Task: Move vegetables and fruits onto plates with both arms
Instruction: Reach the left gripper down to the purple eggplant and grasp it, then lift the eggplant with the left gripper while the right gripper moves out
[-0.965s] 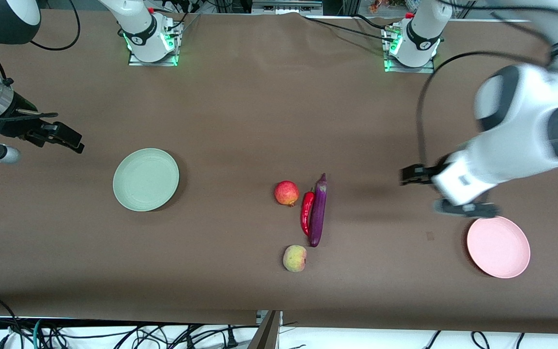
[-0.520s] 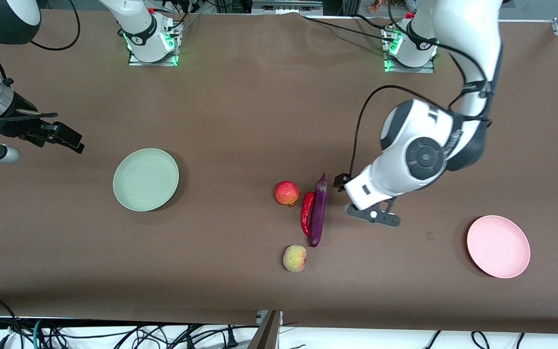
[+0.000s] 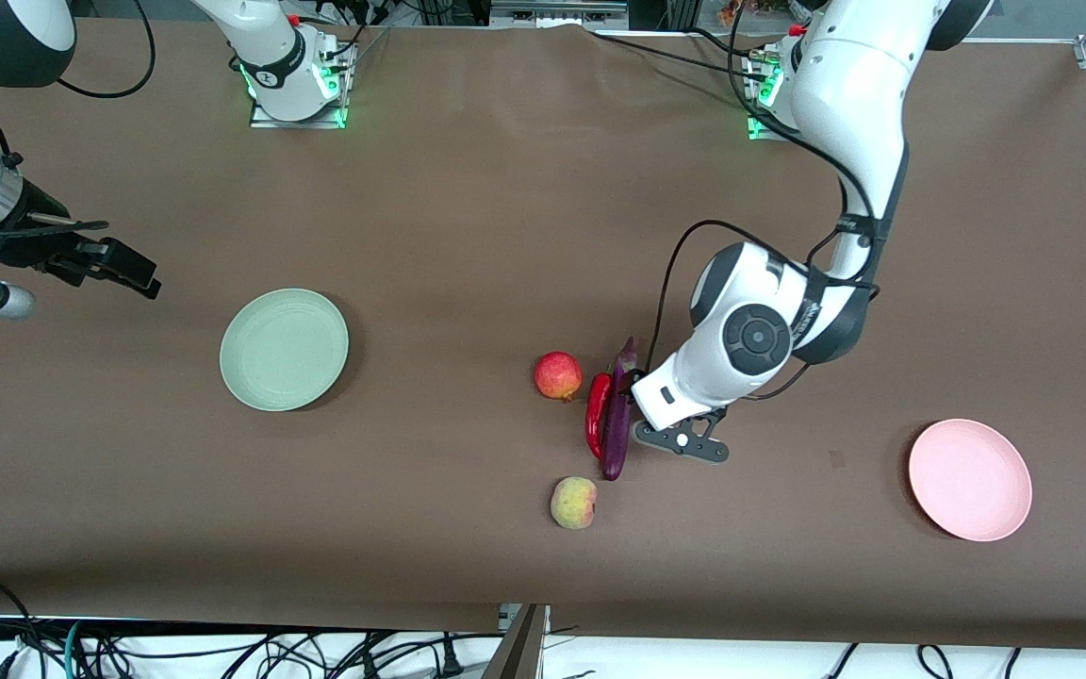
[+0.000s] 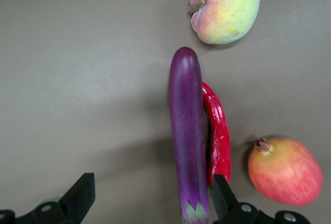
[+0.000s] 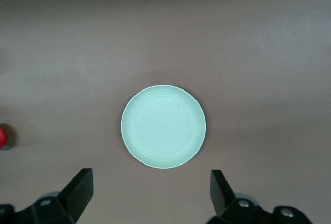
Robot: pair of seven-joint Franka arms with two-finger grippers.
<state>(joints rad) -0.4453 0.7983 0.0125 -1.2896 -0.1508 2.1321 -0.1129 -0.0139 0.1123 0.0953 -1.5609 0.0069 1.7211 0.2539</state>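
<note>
The purple eggplant (image 3: 617, 420) and red chili (image 3: 597, 415) lie side by side mid-table. The red pomegranate (image 3: 557, 375) sits beside them, and the yellow-green peach (image 3: 574, 502) is nearer the camera. My left gripper (image 4: 150, 206) is open over the eggplant's (image 4: 187, 131) stem end, with the stem just inside one finger (image 4: 223, 199) and the chili (image 4: 218, 136) outside it. The pale pink plate (image 3: 970, 479) lies toward the left arm's end and the pale green plate (image 3: 284, 349) toward the right arm's. My right gripper (image 3: 133, 272) waits open and empty beside the green plate (image 5: 163, 127).
A brown cloth (image 3: 468, 236) covers the table. The two arm bases (image 3: 293, 80) (image 3: 798, 90) stand along the edge farthest from the camera. Cables (image 3: 222, 651) hang below the nearest edge. The left arm's wrist (image 3: 741, 349) hovers between the eggplant and the pink plate.
The left arm has swung from beside the pink plate toward mid-table and now hangs over the eggplant's stem end. The right arm has stayed put.
</note>
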